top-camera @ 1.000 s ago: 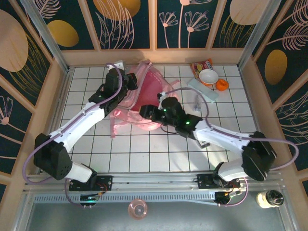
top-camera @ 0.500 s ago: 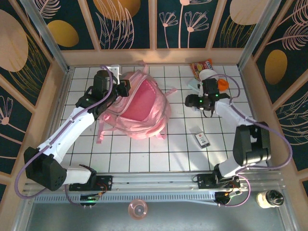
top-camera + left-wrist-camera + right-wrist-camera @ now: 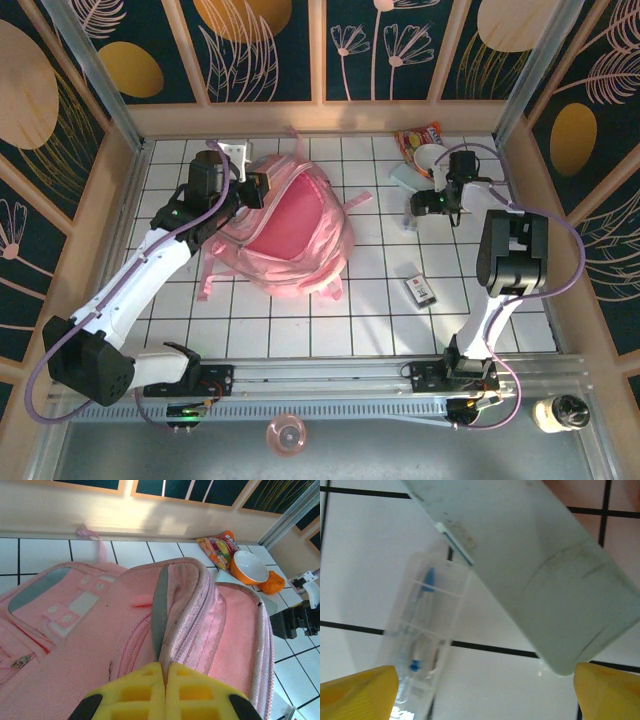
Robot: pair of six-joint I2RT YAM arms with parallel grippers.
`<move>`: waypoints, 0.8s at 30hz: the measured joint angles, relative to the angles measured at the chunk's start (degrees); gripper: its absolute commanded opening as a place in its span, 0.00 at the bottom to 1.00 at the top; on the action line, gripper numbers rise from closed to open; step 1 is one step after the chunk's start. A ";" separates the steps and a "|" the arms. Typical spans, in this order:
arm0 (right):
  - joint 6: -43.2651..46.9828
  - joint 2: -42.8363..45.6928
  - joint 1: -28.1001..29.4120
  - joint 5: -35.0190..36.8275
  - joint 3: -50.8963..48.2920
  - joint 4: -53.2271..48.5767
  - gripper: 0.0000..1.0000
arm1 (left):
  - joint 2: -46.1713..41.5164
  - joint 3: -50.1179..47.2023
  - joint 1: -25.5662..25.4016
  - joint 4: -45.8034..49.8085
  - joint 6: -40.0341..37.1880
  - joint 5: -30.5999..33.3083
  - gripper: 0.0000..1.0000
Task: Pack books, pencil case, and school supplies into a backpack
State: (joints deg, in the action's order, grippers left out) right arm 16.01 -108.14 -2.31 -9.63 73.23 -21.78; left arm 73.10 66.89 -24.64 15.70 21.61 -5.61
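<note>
The right fingers (image 3: 357,690) hang spread wide above the pencil case (image 3: 530,575), near the table's (image 3: 300,320) far-right corner.
They straddle the pen packet (image 3: 422,640) too, so closing may catch both; the left fingers (image 3: 135,690) clench the backpack (image 3: 75,645) by its rim.

My white tiled tabletop (image 3: 300,320), dark grout. On it: big soft pink backpack (image 3: 300,225) left of centre; small dark rectangular item with white label (image 3: 421,290) near right. Far right: pale mint-blue long case (image 3: 535,570) just beside thin pen in a clear sleeve (image 3: 420,645), red-orange snack packet (image 3: 418,134), white bowl (image 3: 430,157).
</note>
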 measured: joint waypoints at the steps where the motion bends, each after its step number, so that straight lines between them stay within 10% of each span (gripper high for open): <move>1: 0.59 -0.83 -0.55 -0.76 0.74 -0.02 0.92 | 0.00 -0.07 0.00 0.00 0.00 0.00 0.00; 24: -6.01 -1.49 4.28 -11.93 4.33 -7.74 0.90 | 0.02 -1.81 0.02 -2.05 0.07 0.17 0.00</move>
State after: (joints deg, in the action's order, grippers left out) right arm 10.00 -109.62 1.98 -21.56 77.56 -29.52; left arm 73.12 65.08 -24.62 13.65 21.67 -5.43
